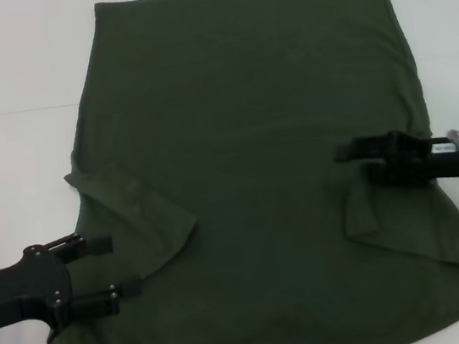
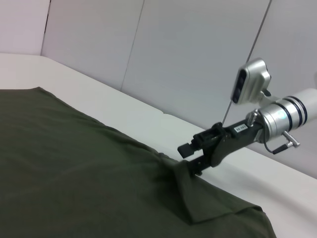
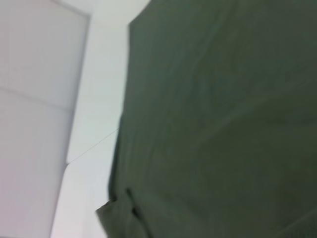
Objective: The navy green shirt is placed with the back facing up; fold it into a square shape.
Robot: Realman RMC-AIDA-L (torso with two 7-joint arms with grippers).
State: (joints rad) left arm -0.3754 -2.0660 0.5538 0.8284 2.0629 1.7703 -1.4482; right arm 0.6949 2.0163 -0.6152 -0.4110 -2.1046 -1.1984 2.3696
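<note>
Currently listed: one navy green shirt [image 1: 251,143], spread plain side up across the white worktop [image 1: 13,151], both sleeves folded inward onto the body. My left end effector [image 1: 111,274] sits at the shirt's left edge near the folded sleeve, fingers parted, nothing between them. My right end effector [image 1: 352,163] lies over the right side beside the other folded sleeve; the left wrist view shows its fingers [image 2: 190,148] apart, lower one touching raised cloth.
</note>
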